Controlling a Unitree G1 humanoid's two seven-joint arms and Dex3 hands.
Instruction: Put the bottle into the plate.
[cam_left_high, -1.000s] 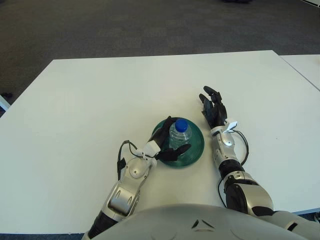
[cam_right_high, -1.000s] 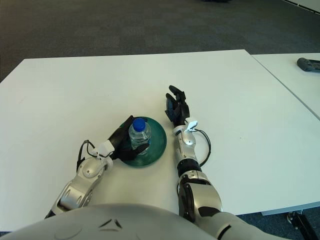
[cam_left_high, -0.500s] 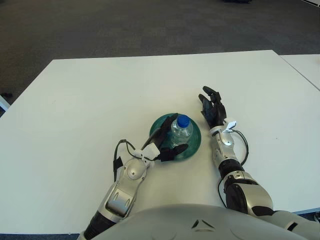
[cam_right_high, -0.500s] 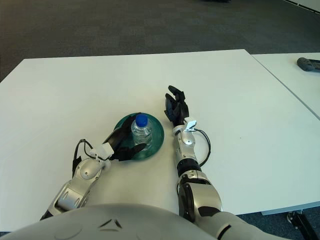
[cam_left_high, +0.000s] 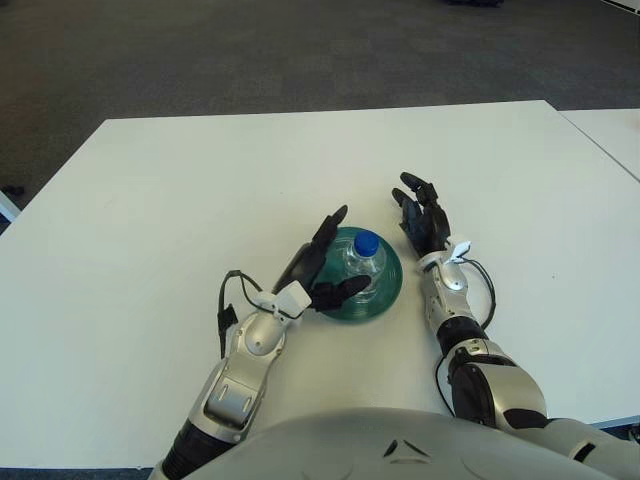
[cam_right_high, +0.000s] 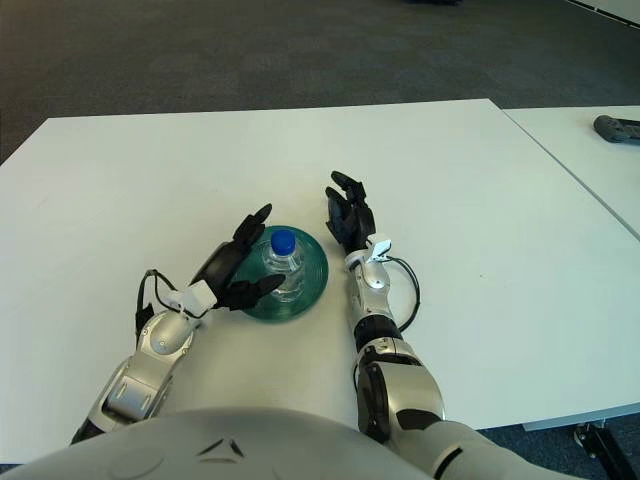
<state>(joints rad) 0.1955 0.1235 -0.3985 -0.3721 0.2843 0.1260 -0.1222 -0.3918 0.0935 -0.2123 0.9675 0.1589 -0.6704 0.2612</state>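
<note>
One bottle (cam_left_high: 363, 264), clear with a blue cap, stands upright inside the green plate (cam_left_high: 388, 290) near the middle of the white table (cam_left_high: 180, 200). Left hand (cam_left_high: 315, 270) sits just left of the bottle, fingers spread wide around it, not gripping; thumb reaches across the plate's near rim, upper fingers point past the bottle's far-left side. Small gap visible between fingers and bottle in the right eye view. Right hand (cam_left_high: 422, 220) shows just right of the plate, palm facing left, fingers loosely extended, holding nothing. Second table edge (cam_right_high: 600, 170) at far right, with a dark object (cam_right_high: 617, 128) on it
</note>
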